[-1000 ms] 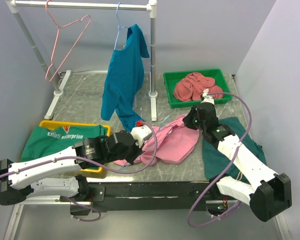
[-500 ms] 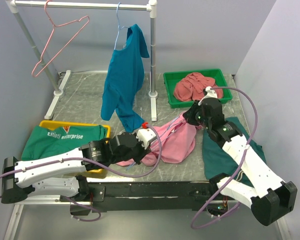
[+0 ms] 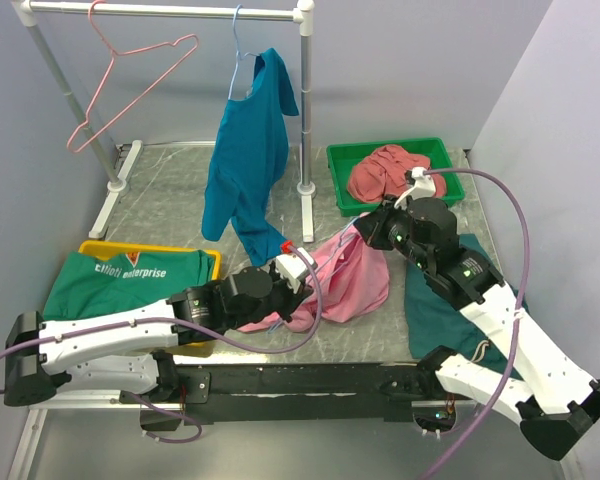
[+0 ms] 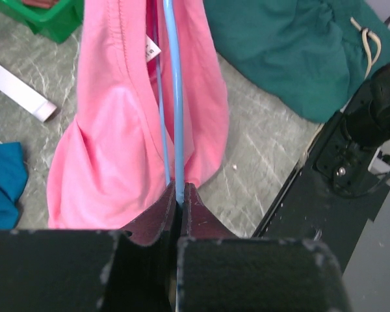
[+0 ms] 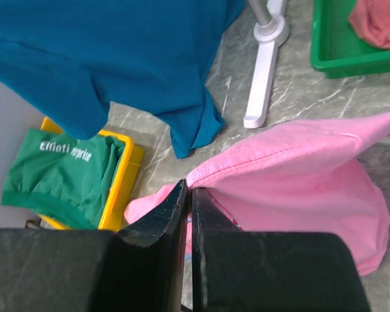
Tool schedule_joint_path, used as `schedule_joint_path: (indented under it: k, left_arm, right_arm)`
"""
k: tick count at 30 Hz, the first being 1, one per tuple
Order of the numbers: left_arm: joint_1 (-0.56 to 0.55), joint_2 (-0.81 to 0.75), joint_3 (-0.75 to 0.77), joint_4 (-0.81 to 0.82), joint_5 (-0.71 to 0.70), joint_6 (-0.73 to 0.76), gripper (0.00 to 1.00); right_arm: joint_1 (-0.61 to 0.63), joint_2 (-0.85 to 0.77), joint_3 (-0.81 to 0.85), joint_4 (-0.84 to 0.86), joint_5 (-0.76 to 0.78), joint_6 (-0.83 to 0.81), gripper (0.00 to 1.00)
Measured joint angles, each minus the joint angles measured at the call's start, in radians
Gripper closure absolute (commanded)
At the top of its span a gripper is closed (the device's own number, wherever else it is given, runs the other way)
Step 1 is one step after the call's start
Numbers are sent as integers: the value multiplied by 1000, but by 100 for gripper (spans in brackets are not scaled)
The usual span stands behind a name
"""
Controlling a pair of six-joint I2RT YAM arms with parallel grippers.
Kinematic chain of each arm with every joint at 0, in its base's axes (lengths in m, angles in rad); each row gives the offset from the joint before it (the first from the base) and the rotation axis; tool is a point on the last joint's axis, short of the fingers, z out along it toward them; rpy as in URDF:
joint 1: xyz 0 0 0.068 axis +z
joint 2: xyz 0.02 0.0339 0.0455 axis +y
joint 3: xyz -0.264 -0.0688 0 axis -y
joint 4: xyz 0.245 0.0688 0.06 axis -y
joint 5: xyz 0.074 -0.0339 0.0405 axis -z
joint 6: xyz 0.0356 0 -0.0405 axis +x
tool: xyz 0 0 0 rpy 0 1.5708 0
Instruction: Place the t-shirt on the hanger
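right gripper [image 5: 187, 190] lifted t-shirt [image 3: 360, 285] higher; left gripper [image 4: 180, 190] clamps hanger [image 4: 175, 97].

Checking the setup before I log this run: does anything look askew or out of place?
Yes. The salmon-pink wire hanger on the rail hangs steeply tilted rather than level. Beside it, the teal-blue shirt hangs bunched and lopsided. A dark green garment lies crumpled on the table under the right arm.

bright, even light; soft shadows; near foreground blurred.
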Motion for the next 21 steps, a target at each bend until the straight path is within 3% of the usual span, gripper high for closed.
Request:
schedule_joint_path:
  k: [8,11,16,21]
  left_arm:
    - [8,6,-128,169,-8,-14,99]
    - [34,38,-190,259,37,-26,99]
    - [69,126,-223,406,103,-26,99]
    - [108,187,-225,523,164,-28,99]
  right_arm:
    - [-76,-31,-171,60,8,20,81]
    - [-79,-46,-228,58,16,25,72]
    - [-80,-77,-254,64,34,28,47]
    - [-82,-122,-275,83,57,27,46]
